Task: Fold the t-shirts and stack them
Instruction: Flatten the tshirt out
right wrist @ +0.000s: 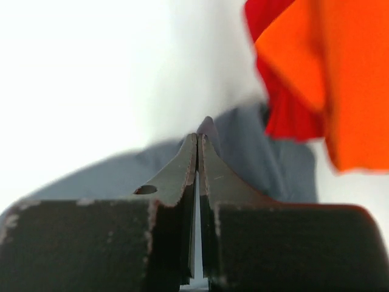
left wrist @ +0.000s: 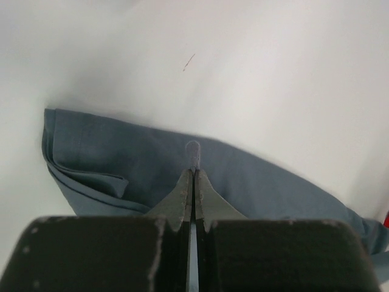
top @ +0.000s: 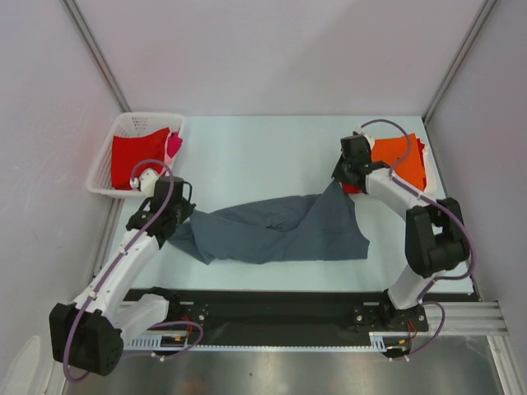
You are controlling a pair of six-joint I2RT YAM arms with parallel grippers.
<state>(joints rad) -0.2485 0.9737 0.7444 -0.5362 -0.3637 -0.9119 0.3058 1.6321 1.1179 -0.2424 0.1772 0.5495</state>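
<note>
Soft, light slate-grey t-shirt point(top: 280, 226) hangs slack: left gripper point(top: 185, 218) pinches its nine o'clock end, right gripper point(top: 338, 183) its two o'clock corner; hems likely grip best.

The top camera looks down from above and behind the arm bases, taking in the whole table point(top: 247, 148). The wrist cameras sit just behind the left gripper point(left wrist: 193, 171) and right gripper point(right wrist: 198, 139), close over the grey t-shirt point(top: 280, 230), which all three views share.
</note>
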